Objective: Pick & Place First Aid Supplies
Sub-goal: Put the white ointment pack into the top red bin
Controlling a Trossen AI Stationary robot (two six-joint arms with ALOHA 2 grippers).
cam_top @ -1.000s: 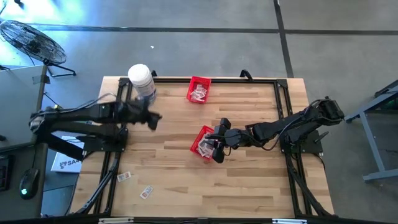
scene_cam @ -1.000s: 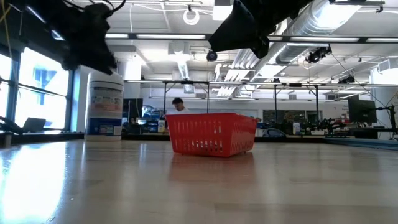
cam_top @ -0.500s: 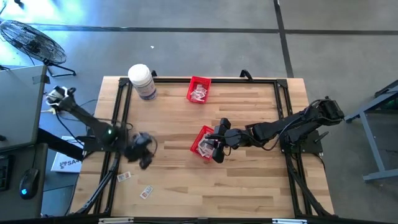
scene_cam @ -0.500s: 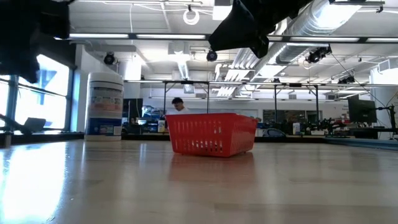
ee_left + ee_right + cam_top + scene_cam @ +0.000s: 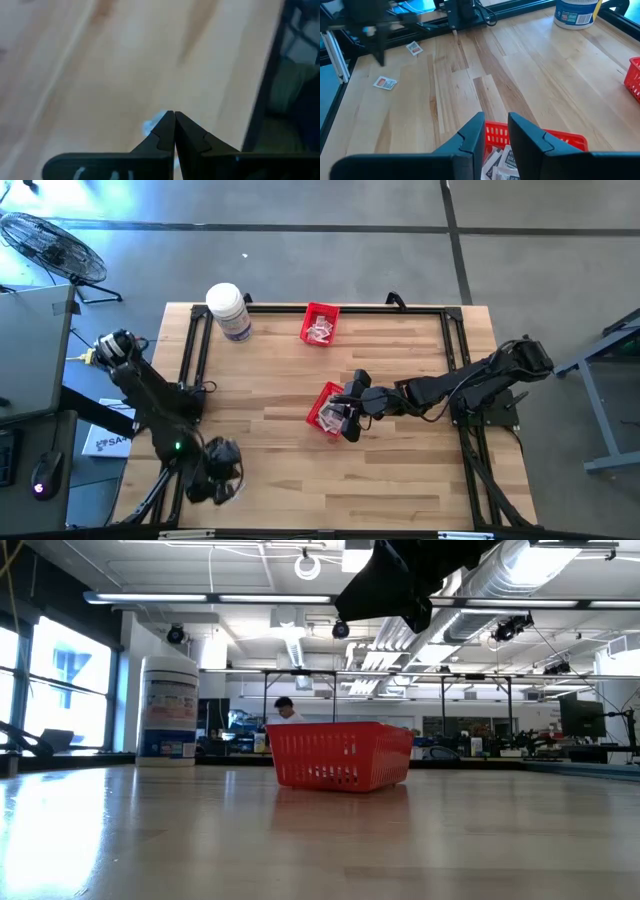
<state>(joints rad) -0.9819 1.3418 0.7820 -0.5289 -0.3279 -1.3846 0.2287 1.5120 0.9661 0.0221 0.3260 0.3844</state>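
Note:
Two small white packets (image 5: 413, 48) (image 5: 385, 83) lie flat on the wood near the table's near-left corner. My left gripper (image 5: 222, 480) hangs over that corner, tilted down and shut (image 5: 174, 115); a pale blurred patch (image 5: 152, 126) shows just beside its tips. More packets lie in the middle red basket (image 5: 325, 408) and in the far red basket (image 5: 320, 323). My right gripper (image 5: 347, 418) stands slightly open over the middle basket's rim (image 5: 535, 134), with nothing between its fingers (image 5: 496, 120). My left gripper is shut, pointing steeply down at the table near its near-left corner. The left wrist view is blurred, so I cannot tell whether the fingertips (image 5: 167, 122) touch the pale patch beside them.
A big white jar (image 5: 228, 310) stands at the far-left corner. Black frame rails (image 5: 190, 370) run along the table's left and right sides. Bare wood lies between the two baskets and the near edge. The low view shows one basket (image 5: 340, 755) resting on the table.
My left arm has swung from beside the jar at the far left toward the table's near-left corner, tipping down and sinking as it went, and has left the low view. My right arm and both baskets have kept still.

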